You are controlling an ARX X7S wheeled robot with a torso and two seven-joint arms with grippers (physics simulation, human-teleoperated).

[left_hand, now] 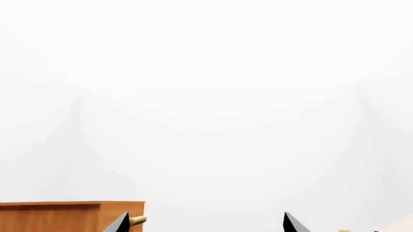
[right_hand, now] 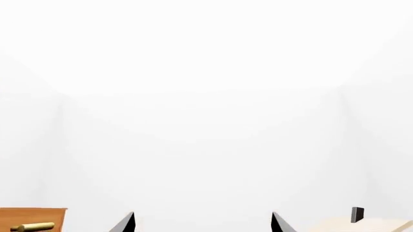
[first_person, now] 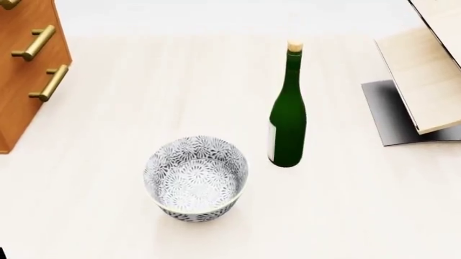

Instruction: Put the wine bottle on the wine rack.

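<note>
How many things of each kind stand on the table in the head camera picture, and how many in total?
Wine bottle: 1
Patterned bowl: 1
Wine rack: 1
Drawer cabinet: 1
Total: 4

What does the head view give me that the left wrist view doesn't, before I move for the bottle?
Only the head view shows the wine bottle standing upright on the table, the patterned bowl in front of it to its left, and the wine rack on its grey base at the right. Only the left wrist view shows the left pincer, its fingertips apart with nothing between them, pointed at blank white wall. Both show the brown drawer cabinet with its brass handles.
</note>
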